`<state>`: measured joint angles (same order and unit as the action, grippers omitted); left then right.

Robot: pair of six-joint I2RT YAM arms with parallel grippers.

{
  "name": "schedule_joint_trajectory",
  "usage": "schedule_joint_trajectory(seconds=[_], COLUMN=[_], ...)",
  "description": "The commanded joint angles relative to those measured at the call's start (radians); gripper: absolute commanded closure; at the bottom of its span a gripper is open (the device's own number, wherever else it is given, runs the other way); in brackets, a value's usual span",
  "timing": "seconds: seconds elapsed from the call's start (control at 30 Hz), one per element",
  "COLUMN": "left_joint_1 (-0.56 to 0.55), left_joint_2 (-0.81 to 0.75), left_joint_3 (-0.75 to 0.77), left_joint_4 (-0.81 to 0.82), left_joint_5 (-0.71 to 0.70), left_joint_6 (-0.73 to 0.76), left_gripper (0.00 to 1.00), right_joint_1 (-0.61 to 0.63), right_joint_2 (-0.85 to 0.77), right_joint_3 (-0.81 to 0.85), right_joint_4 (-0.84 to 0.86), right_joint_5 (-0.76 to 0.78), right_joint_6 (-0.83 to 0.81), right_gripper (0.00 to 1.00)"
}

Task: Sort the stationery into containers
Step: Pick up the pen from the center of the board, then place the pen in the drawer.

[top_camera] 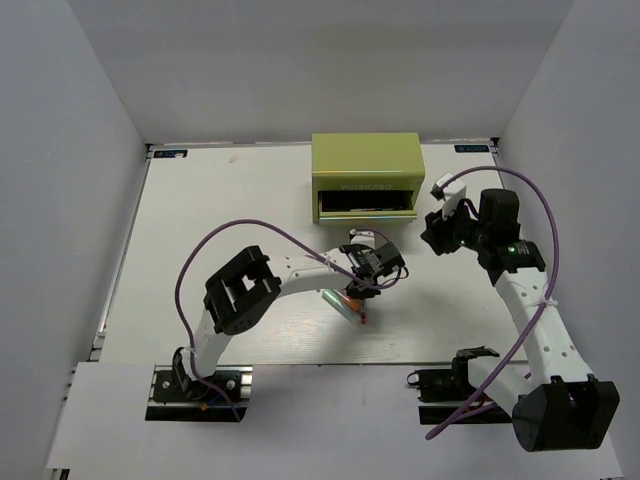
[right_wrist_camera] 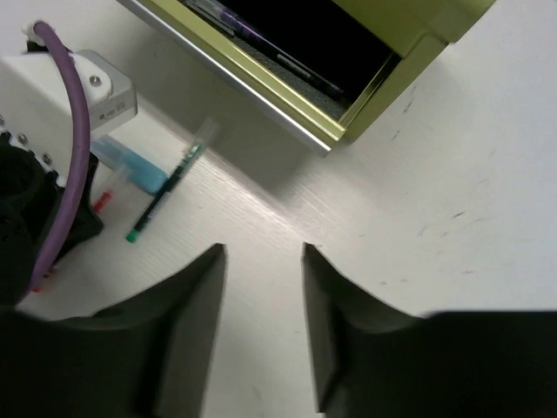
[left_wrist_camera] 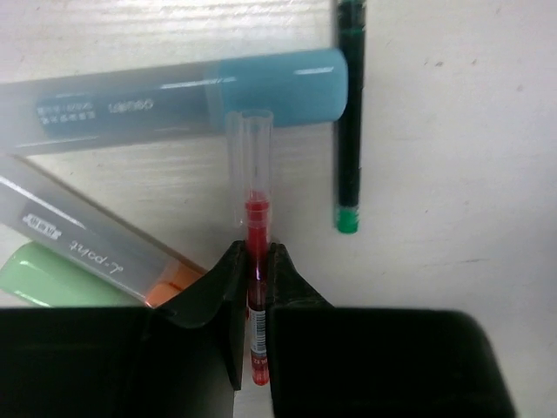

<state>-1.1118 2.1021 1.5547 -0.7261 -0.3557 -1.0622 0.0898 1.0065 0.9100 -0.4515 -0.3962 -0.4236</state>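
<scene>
**Left gripper.** The left gripper (left_wrist_camera: pixel 254 261) is clenched on a red pen (left_wrist_camera: pixel 254 218). Both fingers press the barrel just below its clear cap. The cap points away from the gripper, and its end overlaps the lower edge of a light blue highlighter (left_wrist_camera: pixel 218 96). It cannot be told whether the two touch, or whether the pen rests on the worktop (top_camera: pixel 230 200).

**Around the grip.**
- The light blue highlighter lies crosswise beyond the pen.
- A thin dark pen (left_wrist_camera: pixel 350 113) with a green tip lies to the right of the red pen, roughly parallel to it. It runs just past the highlighter's blue end.
- To the left, an orange highlighter (left_wrist_camera: pixel 104 244) lies at a slant, its orange end just beside the gripper finger.
- A green highlighter (left_wrist_camera: pixel 43 279) lies alongside the orange one (only its pale green end shows).
- In the top view this whole group sits about mid-worktop, somewhat towards the near edge.

**Right gripper.** The right gripper (right_wrist_camera: pixel 261 252) is released, its jaws apart with nothing between them. It hangs over bare worktop towards the right edge, near the front right corner of the chest.

**Container.** The yellow-green chest (top_camera: pixel 365 165) stands at the far edge of the worktop, right of centre. Its front drawer (top_camera: pixel 365 205) is pulled out, and dark slender items lie inside (too dim to identify).
</scene>
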Motion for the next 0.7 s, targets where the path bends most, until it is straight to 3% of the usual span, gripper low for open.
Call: schedule_joint_trajectory(seconds=[0.0,0.07,0.13,0.3,0.37,0.53,0.67], left_joint_1=[-0.019,-0.028,-0.039,-0.011,0.0,0.038,0.089], left_joint_2=[-0.114,-0.209,-0.285,-0.557,-0.605,-0.648,-0.61], left_joint_3=[-0.056,-0.12,-0.201,-0.392,-0.401,-0.332,-0.297], left_joint_4=[0.037,0.079,0.17,0.436,0.502,0.576,0.684], left_joint_5=[-0.008,-0.008,-0.008,0.092,0.077,0.067,0.205], left_joint_6=[0.044,0.094,0.149,0.528,0.731,1.079,1.37], left_gripper=[0.95,1.0,1.0,1.0,1.0,1.0,1.0], right_joint_1=[-0.01,-0.012,-0.015,-0.018,-0.018,-0.018,-0.018], right_joint_2=[-0.022,-0.023,-0.026,-0.019,-0.016,-0.017,-0.023], right_joint_3=[-0.016,-0.022,-0.032,-0.039,-0.031,-0.042,-0.056], right_joint_4=[-0.013,-0.033,-0.045,-0.053,-0.053,-0.061,-0.062], right_joint_5=[-0.038,-0.061,-0.073,-0.115,-0.124,-0.142,-0.156], right_joint_6=[0.0,-0.001,-0.001,0.009,0.014,-0.033,-0.078], right_gripper=[0.46,0.38,0.36,0.38,0.39,0.4,0.4])
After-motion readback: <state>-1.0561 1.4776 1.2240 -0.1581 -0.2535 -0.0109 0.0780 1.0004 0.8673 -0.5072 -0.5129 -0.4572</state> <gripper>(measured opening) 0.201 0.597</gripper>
